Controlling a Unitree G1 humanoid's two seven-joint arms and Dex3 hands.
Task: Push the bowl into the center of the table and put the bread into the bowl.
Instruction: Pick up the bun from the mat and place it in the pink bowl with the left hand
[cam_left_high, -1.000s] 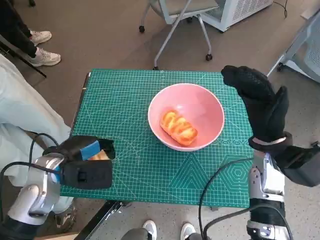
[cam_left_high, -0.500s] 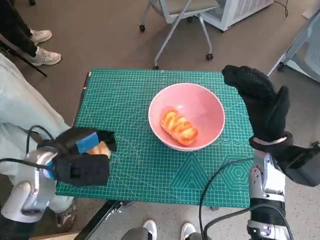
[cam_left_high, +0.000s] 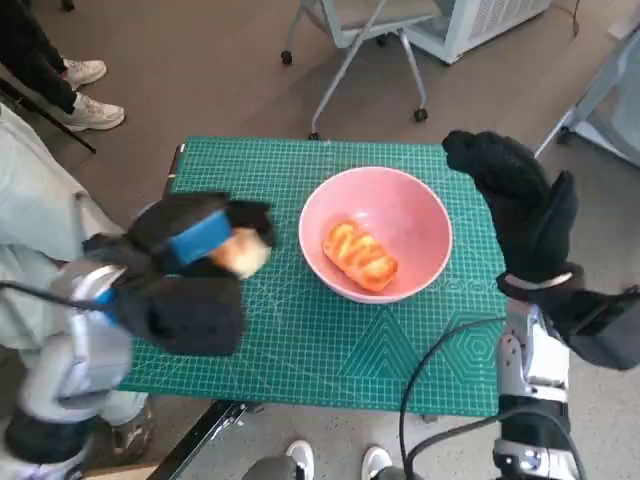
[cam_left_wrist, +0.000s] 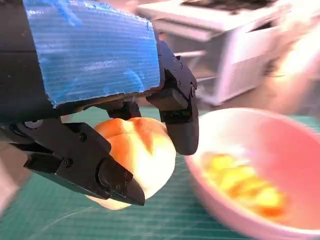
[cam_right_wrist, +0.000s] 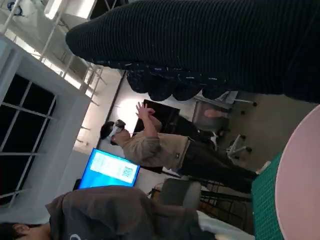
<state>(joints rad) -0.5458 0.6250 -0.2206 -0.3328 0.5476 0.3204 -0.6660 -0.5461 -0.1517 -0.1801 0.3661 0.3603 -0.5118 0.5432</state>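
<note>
A pink bowl (cam_left_high: 400, 215) sits near the middle of the green cutting mat (cam_left_high: 300, 340), with a glazed orange bread (cam_left_high: 359, 255) lying inside it. My left hand (cam_left_high: 190, 265) is lifted over the mat's left part and holds a pale round bread roll (cam_left_high: 243, 253) just left of the bowl. In the left wrist view the roll (cam_left_wrist: 134, 160) sits between the black fingers (cam_left_wrist: 181, 120), beside the bowl's rim (cam_left_wrist: 220, 192). My right hand (cam_left_high: 520, 205) in its black glove stands upright at the mat's right edge, right of the bowl, holding nothing; its fingers are apart.
An office chair base (cam_left_high: 350, 60) stands on the floor behind the table. A person's legs and shoes (cam_left_high: 85, 95) are at the upper left. Cables (cam_left_high: 440, 370) hang by my right forearm. People (cam_right_wrist: 165, 150) show in the right wrist view.
My left hand has risen from the mat's front left corner and travelled right toward the bowl, carrying the roll. The right hand and the bowl have stayed put.
</note>
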